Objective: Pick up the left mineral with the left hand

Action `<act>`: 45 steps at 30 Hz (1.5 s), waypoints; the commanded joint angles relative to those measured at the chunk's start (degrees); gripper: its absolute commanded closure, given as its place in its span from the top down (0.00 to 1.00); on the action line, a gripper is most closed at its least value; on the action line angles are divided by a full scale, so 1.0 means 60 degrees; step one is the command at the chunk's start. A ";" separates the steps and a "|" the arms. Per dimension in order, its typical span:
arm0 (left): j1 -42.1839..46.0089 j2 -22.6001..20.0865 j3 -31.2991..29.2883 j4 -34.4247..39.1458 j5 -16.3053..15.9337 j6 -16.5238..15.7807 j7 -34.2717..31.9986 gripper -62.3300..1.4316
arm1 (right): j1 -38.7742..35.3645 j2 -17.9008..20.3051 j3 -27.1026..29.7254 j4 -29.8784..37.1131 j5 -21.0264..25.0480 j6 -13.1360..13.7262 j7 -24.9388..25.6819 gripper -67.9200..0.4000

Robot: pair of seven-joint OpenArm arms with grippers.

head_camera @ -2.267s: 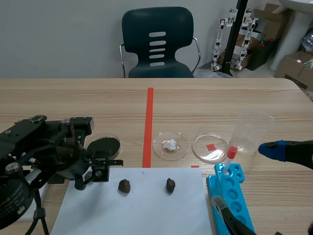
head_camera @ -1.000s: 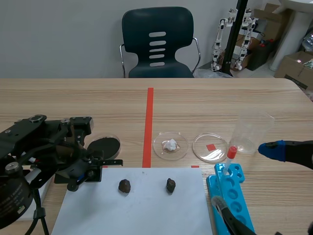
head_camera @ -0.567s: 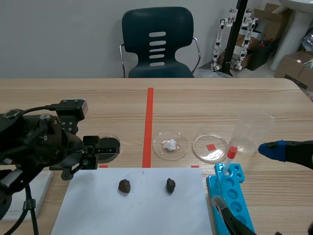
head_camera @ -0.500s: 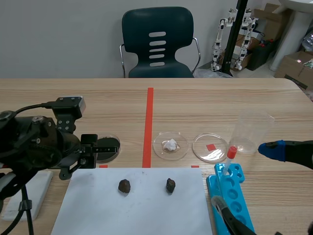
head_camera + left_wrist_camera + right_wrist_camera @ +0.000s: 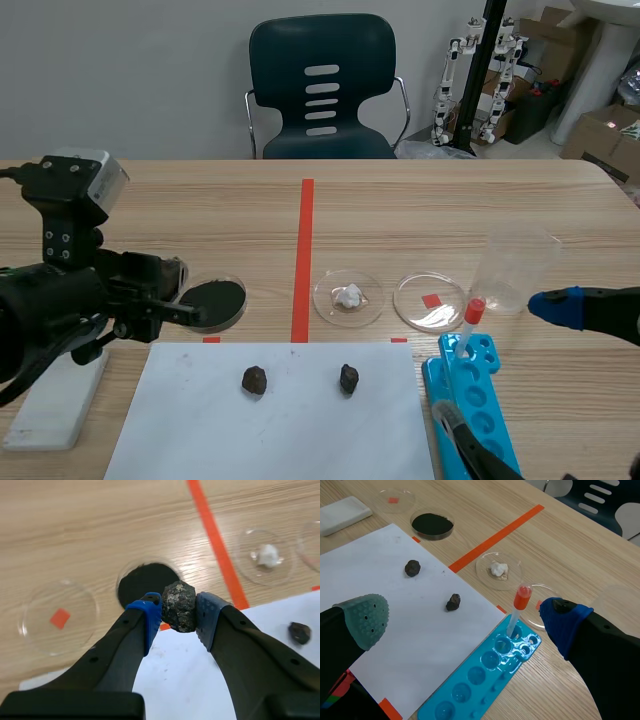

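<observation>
A dark speckled mineral (image 5: 179, 605) is pinched between the blue pads of my left gripper (image 5: 178, 614), held above the table just beyond the far left corner of the white paper (image 5: 190, 680). In the scene view the left gripper (image 5: 172, 298) hangs at the left, beside the black powder dish (image 5: 213, 300); the held mineral is hard to make out there. Two small dark minerals (image 5: 254, 380) (image 5: 348, 378) lie on the paper (image 5: 270, 430). My right gripper (image 5: 465, 622) stands open over the paper and the blue rack, with nothing between its fingers.
Ahead of the paper stand a dish with a white lump (image 5: 348, 297) and a dish with a red square (image 5: 430, 301). A blue tube rack (image 5: 470, 400) holds a red-capped tube (image 5: 472, 318). A clear beaker (image 5: 515, 270) is at the right, a white block (image 5: 55, 400) at the left.
The left arm has lifted from the paper's left edge. The two minerals on the paper and the right arm have not moved.
</observation>
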 commanded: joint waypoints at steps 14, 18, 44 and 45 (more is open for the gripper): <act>0.3544 -0.2772 -0.0146 0.2011 0.0780 -0.1708 -0.5322 0.16 | 0.0058 -0.0004 0.0055 0.0040 0.0062 -0.0033 0.0109 0.94; 0.4262 -0.2863 -0.0390 0.2229 0.1461 -0.1734 -0.5683 0.16 | 0.0058 -0.0004 0.0055 0.0040 0.0062 -0.0033 0.0109 0.94; 0.5413 -0.2863 -0.1290 0.2273 0.1920 -0.1723 -0.5810 0.16 | 0.0058 -0.0004 0.0055 0.0040 0.0062 -0.0033 0.0109 0.94; 0.5413 -0.2863 -0.1290 0.2273 0.1920 -0.1723 -0.5810 0.16 | 0.0058 -0.0004 0.0055 0.0040 0.0062 -0.0033 0.0109 0.94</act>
